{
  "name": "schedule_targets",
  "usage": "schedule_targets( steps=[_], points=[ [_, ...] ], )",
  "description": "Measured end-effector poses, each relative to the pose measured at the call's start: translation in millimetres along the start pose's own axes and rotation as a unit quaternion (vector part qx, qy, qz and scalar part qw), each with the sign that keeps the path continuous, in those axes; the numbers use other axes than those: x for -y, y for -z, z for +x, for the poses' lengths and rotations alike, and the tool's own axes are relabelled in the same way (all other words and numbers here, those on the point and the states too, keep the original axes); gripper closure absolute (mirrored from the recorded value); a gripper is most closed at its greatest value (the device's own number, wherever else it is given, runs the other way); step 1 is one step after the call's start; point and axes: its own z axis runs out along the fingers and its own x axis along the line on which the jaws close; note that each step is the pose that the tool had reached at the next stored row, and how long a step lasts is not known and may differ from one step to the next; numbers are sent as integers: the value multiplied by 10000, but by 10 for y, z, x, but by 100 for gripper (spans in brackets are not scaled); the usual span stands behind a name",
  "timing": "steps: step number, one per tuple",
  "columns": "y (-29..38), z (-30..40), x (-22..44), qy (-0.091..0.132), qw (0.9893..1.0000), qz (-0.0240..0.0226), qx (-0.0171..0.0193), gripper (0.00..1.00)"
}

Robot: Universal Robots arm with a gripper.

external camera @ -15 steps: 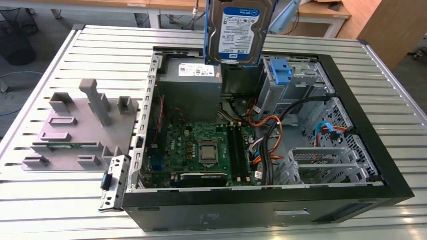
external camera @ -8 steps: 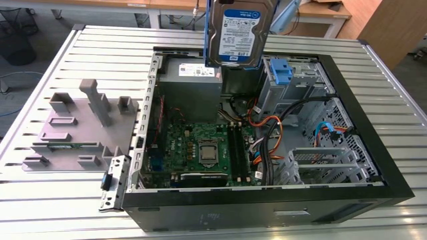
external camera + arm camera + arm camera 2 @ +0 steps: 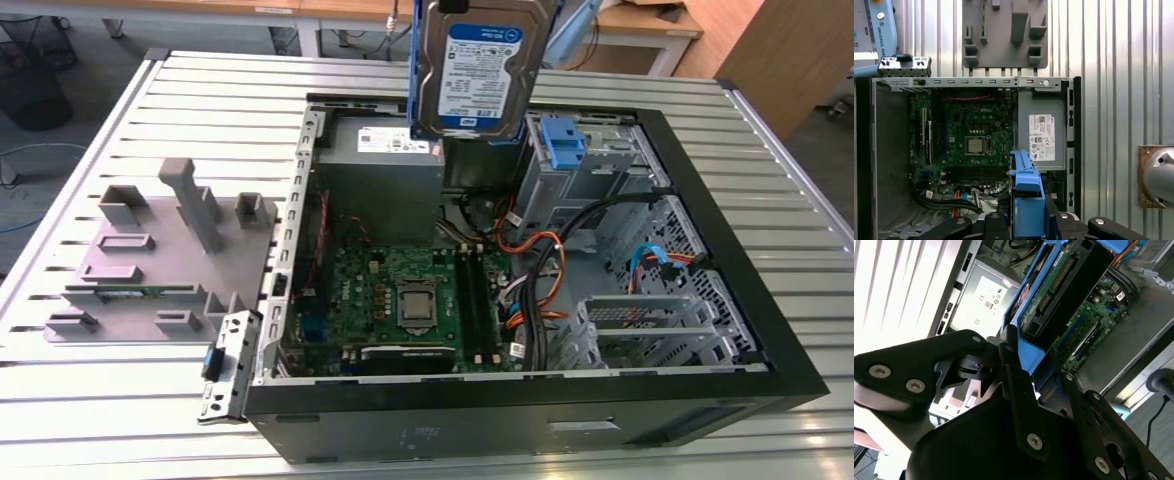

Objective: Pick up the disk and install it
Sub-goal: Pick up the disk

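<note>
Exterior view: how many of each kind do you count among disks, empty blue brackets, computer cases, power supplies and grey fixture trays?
disk: 1
empty blue bracket: 1
computer case: 1
power supply: 1
grey fixture tray: 1
Total: 5

We saw the exterior view's top edge cut off the disk [image 3: 478, 75]. In the second wrist view the gripper [image 3: 1035, 360] hid 1 end of it.
</note>
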Motion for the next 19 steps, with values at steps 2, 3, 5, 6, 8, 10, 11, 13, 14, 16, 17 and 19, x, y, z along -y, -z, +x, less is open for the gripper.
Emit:
schedule_targets(
  steps=[2,3,5,6,8,10,11,13,14,16,17,19],
  points=[
    [-1,14,0,0,10000,0,-2,64],
    [-2,21,1,-1,10000,0,-4,64],
    [-4,33,1,-1,10000,1,-7,64],
    [-5,39,1,-1,10000,1,-9,64],
    [-6,48,1,-2,10000,1,-13,64],
    [-6,52,1,-2,10000,1,-15,64],
    [-6,57,1,-2,10000,0,-15,64],
    [-6,58,1,-2,10000,1,-15,64],
    [-6,58,1,-2,10000,0,-15,64],
    [-6,58,1,-2,10000,1,-15,64],
    [-6,58,1,-2,10000,0,-15,64],
    [-6,58,1,-2,10000,0,-15,64]
  ],
)
